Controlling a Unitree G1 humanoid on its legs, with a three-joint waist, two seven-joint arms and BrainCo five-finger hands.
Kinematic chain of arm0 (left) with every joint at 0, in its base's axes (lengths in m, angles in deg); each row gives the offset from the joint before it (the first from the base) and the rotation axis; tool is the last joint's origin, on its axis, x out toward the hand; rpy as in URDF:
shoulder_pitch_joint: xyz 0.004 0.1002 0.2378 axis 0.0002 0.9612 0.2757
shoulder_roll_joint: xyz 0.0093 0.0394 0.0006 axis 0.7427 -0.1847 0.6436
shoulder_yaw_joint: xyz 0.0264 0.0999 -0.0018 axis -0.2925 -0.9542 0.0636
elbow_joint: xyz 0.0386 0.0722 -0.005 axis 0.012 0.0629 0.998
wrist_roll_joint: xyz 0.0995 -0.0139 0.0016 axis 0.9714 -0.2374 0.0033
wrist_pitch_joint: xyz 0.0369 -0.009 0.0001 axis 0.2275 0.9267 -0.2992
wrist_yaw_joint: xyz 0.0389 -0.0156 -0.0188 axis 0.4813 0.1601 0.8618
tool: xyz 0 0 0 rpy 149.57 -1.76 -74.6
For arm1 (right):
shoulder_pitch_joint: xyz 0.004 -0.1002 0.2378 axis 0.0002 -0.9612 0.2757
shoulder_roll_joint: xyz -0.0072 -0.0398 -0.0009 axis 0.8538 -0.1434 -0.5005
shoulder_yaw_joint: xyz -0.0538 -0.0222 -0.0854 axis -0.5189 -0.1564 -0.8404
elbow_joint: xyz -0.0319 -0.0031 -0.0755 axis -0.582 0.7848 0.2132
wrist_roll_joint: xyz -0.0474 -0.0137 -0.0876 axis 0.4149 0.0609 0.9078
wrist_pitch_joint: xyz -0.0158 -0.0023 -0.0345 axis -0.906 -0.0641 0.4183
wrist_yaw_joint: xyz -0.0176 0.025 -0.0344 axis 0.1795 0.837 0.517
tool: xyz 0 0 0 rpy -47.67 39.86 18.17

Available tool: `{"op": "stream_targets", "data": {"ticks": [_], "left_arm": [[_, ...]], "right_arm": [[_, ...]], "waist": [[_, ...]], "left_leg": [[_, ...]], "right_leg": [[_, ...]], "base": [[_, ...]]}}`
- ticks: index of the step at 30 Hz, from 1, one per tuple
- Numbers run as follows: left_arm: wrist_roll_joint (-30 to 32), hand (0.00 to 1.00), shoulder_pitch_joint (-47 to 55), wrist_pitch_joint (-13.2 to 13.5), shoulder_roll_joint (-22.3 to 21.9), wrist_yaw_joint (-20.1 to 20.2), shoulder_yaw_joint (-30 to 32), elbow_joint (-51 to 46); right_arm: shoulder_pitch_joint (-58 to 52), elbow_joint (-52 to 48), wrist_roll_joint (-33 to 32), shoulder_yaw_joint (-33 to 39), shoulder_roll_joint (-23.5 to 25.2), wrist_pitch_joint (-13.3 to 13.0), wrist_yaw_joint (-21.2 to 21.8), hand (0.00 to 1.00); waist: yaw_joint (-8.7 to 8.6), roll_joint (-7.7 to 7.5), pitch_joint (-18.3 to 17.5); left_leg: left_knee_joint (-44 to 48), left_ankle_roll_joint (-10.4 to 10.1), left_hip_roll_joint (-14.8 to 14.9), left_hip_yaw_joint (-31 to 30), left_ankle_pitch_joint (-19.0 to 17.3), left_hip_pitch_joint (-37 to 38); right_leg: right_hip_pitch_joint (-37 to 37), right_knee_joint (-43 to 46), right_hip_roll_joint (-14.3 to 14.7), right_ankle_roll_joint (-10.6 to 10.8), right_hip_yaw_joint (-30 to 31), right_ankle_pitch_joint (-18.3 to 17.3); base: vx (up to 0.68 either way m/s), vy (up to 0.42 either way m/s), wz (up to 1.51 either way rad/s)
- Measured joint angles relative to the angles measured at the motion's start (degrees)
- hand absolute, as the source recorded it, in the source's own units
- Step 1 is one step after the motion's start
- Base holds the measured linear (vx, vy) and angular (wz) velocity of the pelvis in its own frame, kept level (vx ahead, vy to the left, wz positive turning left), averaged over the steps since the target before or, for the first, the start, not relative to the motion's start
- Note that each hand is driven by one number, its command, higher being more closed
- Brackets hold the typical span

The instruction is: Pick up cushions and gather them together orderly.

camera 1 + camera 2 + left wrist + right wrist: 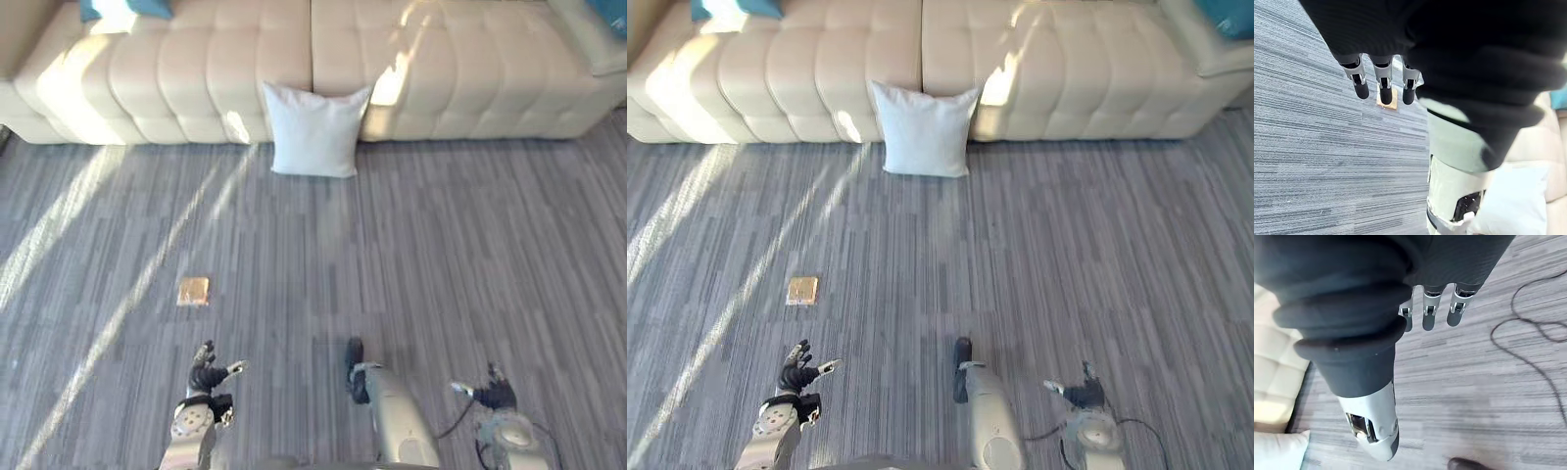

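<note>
Both hands hang low and empty: the left hand [208, 370] has its fingers [1385, 87] straight and loosely spread, nothing between them and the thumb, and the right hand [493, 392] is the same, fingers [1429, 316] relaxed over the grey carpet [441, 264]. The 1 white cushion [313, 130] is well ahead of both hands, roughly midway between their 2 lines of reach. It stands upright on the floor, leaning against the front of the cream sofa [196, 69]. A teal cushion [125, 8] rests on the sofa far ahead of the left hand, and another teal corner [612, 12] shows far ahead of the right. A small brown square [193, 290] lies just ahead of the left hand. I'd call this the approach step, nothing picked up yet. The next move calls for closing the gap to the white cushion, then setting both hands on its 2 side edges, since 1 hand would likely let it sag.
</note>
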Motion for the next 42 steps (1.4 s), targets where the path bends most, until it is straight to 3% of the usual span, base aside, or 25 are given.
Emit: {"op": "stream_targets", "data": {"ticks": [1,2,6,8,9,10,11,14,15,17,19,21,22,23,24,25,26,27,30,32,34,36,38,39,42], "left_arm": [[-0.01,0.00,0.13,0.04,-0.19,0.01,-0.01,-0.83],[-0.01,0.00,0.12,0.03,-0.36,0.10,-0.10,-1.31],[0.04,0.00,1.24,-0.03,-0.38,0.08,-0.04,-1.41],[0.03,0.00,2.52,-0.25,-0.77,0.05,-0.04,-1.21],[0.03,0.00,3.27,-0.25,-0.74,0.04,-0.03,-1.09],[0.04,0.00,3.23,-0.40,-0.18,-0.03,0.43,-0.09],[0.14,0.00,2.88,-0.48,-0.15,-0.10,0.27,0.19],[0.35,0.00,2.83,-0.85,0.03,-0.15,-0.02,0.74],[0.38,0.00,3.03,-1.07,0.34,-0.26,-0.15,0.78],[0.38,0.00,2.81,-1.04,1.07,-0.33,-0.49,0.80],[0.38,0.00,1.67,-0.94,2.18,-0.29,-0.61,1.30],[0.39,0.00,-0.17,-0.92,2.27,-0.29,-0.61,2.84],[0.39,0.00,-1.17,-0.95,2.74,-0.30,-0.55,4.29],[0.44,0.00,-1.10,-0.96,2.76,-0.29,-0.50,4.57],[0.61,0.00,-0.67,-0.97,2.68,-0.25,-0.63,4.93],[0.89,0.00,-1.10,-1.02,1.64,-0.30,-0.51,6.41],[1.05,0.00,-1.08,-1.14,1.20,-0.32,-0.52,6.41],[1.87,0.00,-1.01,-0.88,1.00,-0.21,-0.56,6.34],[2.11,0.00,-0.97,-1.09,-0.17,-0.14,-0.04,6.35],[2.08,0.00,-0.92,-1.06,-1.64,-0.02,-0.18,6.15],[2.08,0.00,-0.83,-1.07,-2.59,0.10,-0.46,5.24],[2.08,0.00,-0.85,-1.05,-2.98,0.07,-0.43,4.82],[2.08,0.00,-0.73,-1.08,-3.21,0.03,-0.47,4.85],[2.08,0.00,-0.70,-1.08,-3.39,0.02,-0.60,4.88],[2.10,0.00,-1.77,-1.01,-2.50,-0.12,-0.70,5.15]], "right_arm": [[-0.08,-2.28,-0.41,-0.44,1.02,-0.39,-0.12,0.00],[0.10,-3.54,-0.43,-0.45,1.40,-0.68,-0.25,0.00],[0.63,-4.03,-0.51,-0.34,1.25,-0.81,-1.03,0.00],[-0.55,-2.80,-1.07,0.30,1.07,-0.76,-1.39,0.00],[-0.66,-1.85,-1.08,0.30,0.82,-0.75,-1.58,0.00],[-0.58,0.27,-1.08,0.15,1.46,-0.44,-1.98,0.00],[-1.36,0.55,-1.00,0.37,1.84,-0.39,-2.06,0.00],[-1.10,1.01,-0.64,-0.28,2.62,-0.21,-1.98,0.00],[-0.67,1.43,-0.30,-0.88,2.63,-0.17,-1.96,0.00],[-0.43,1.49,-0.23,-2.90,2.55,-0.27,-1.93,0.00],[0.36,1.78,0.12,-4.18,2.34,-0.50,-1.87,0.00],[0.87,2.06,0.13,-4.17,1.89,-0.41,-1.86,0.00],[0.78,2.07,0.13,-4.13,1.40,-0.30,-1.87,0.00],[0.42,2.06,0.13,-4.11,1.22,-0.25,-1.88,0.00],[-1.55,2.03,0.14,-3.89,0.93,-0.23,-1.90,0.00],[-2.72,2.57,0.15,-3.36,-0.07,-0.03,-1.92,0.00],[-2.03,3.31,0.14,-3.17,-0.38,0.47,-1.88,0.00],[-1.82,2.01,0.15,-2.46,0.36,0.69,-1.56,0.00],[-2.25,-0.11,0.13,-2.59,0.94,0.87,-0.87,0.00],[-2.84,-3.33,-0.12,-2.56,2.57,0.79,-0.94,0.00],[-2.76,-5.04,-0.40,-2.54,3.02,0.13,-0.96,0.00],[-2.22,-4.86,-0.45,-1.39,3.56,-0.20,-1.07,0.00],[-2.27,-4.68,-0.46,-0.79,3.63,-0.20,-1.21,0.00],[-2.42,-4.68,-0.46,-0.15,3.52,-0.21,-1.39,0.00],[-2.86,-4.41,-0.42,0.47,4.73,-0.18,-2.38,0.00]], "waist": [[1.02,-1.40,0.60],[1.95,-1.42,0.58],[4.20,-1.78,0.68],[4.85,-1.55,0.19],[4.88,-1.27,-0.13],[4.70,-3.29,-0.95],[4.31,-4.32,-1.65],[3.80,-4.99,-1.62],[3.06,-4.97,-1.60],[2.90,-4.36,-1.43],[2.15,-2.96,-0.83],[0.92,-2.92,-0.73],[0.05,-3.07,-0.73],[-0.17,-3.25,-0.82],[-0.56,-4.24,-1.22],[-1.04,-3.31,-1.12],[-0.75,-1.97,-1.32],[-1.41,-1.81,-1.45],[-1.30,-1.05,-0.94],[0.98,-1.31,-0.92],[2.14,-1.97,-1.26],[3.34,-1.94,-1.25],[3.24,-1.30,-1.43],[3.24,-0.41,-1.51],[2.98,-2.33,-1.32]], "left_leg": [[2.83,2.18,1.41,2.26,-1.36,-5.04],[1.88,3.10,2.00,3.57,-2.07,-9.04],[-16.36,3.39,0.54,4.50,-2.38,-19.31],[-32.04,0.27,-2.80,0.97,0.84,-19.53],[-33.63,1.98,-3.23,-0.01,4.90,-19.31],[-30.34,5.96,-5.16,0.37,2.89,-19.33],[-28.28,6.95,-6.48,1.42,-0.90,-18.99],[-27.43,9.67,-7.88,4.18,-6.12,-12.74],[-28.66,9.89,-8.55,4.15,-7.31,-9.28],[-34.21,10.01,-8.78,4.19,-8.03,-0.13],[-40.24,9.86,-8.29,4.15,-7.94,7.23],[-43.23,9.76,-8.03,3.97,-7.88,10.94],[-44.20,9.33,-8.15,3.86,-7.94,12.99],[-44.53,7.35,-8.32,3.73,-7.97,14.07],[-44.62,4.09,-9.22,2.18,-9.08,16.77],[-43.73,1.52,-8.83,-0.54,-10.67,19.26],[-42.59,0.69,-7.75,-1.26,-10.09,19.25],[-34.58,-3.00,-6.49,-3.31,-6.12,16.09],[-15.58,-4.54,-1.71,-3.51,0.71,8.98],[-2.45,-1.73,3.70,-0.77,-2.68,1.44],[-6.49,0.97,3.84,0.83,-4.35,-3.52],[-19.74,1.20,2.95,0.88,-4.49,-6.67],[-34.42,-0.46,1.41,-0.42,-1.70,-6.08],[-39.05,0.06,1.00,-1.54,2.99,-5.79],[-39.12,2.32,-1.63,-0.37,2.89,-5.42]], "right_leg": [[4.41,-2.65,-0.01,0.18,0.80,-0.96],[7.07,-5.17,0.04,0.52,1.13,-1.33],[13.89,-9.97,-0.51,3.43,4.01,-4.45],[17.80,-9.64,-1.94,6.32,6.03,-8.92],[18.60,-9.07,-1.98,7.29,6.79,-10.55],[18.43,-5.65,-4.32,7.92,8.29,-13.28],[15.88,1.25,-6.50,8.98,9.67,-13.88],[6.40,27.56,-9.50,17.24,13.43,-10.46],[4.24,34.12,-9.58,16.56,13.29,-10.76],[-0.57,38.70,-8.97,12.06,9.92,-12.43],[-5.78,31.40,-6.69,9.64,4.90,-13.53],[-10.26,19.75,-4.38,7.26,3.16,-11.57],[-12.34,9.77,-2.98,6.77,3.27,-6.79],[-12.34,4.19,-2.11,6.53,3.49,-2.80],[-11.90,-4.75,-1.27,5.34,4.94,7.40],[-11.95,-1.19,-1.02,2.64,6.12,13.97],[-12.67,1.28,-0.42,1.99,5.48,13.35],[-11.88,3.98,-0.67,1.52,4.67,7.51],[-5.93,1.76,0.93,0.72,3.65,4.66],[2.58,-3.61,2.97,-0.31,3.98,3.62],[5.42,-6.17,2.93,-0.35,5.22,3.21],[7.36,-7.64,2.71,0.48,6.20,2.96],[8.11,-7.66,2.80,2.26,6.85,1.84],[8.29,-7.29,3.19,3.15,7.29,1.14],[5.50,-2.53,0.00,6.08,9.47,-2.62]], "base": [[0.66,-0.102,-0.16],[0.53,-0.062,-0.18],[0.52,0.060,-0.39],[0.59,0.225,-0.51],[0.61,0.287,-0.46],[0.76,0.345,-0.24],[0.89,0.406,-0.29],[0.58,0.234,-0.25],[0.49,0.120,-0.18],[0.62,0.088,-0.37],[0.57,0.035,-0.20],[0.56,-0.012,0.21],[0.53,-0.050,0.32],[0.67,-0.088,0.43],[0.49,-0.092,0.56],[0.61,-0.127,0.37],[0.69,-0.189,0.43],[0.66,-0.195,0.19],[0.41,-0.145,0.20],[0.49,-0.145,-0.14],[0.40,-0.057,-0.31],[0.42,0.040,-0.38],[0.24,0.101,-0.26],[0.19,0.152,-0.36],[0.21,0.186,-0.23]]}}
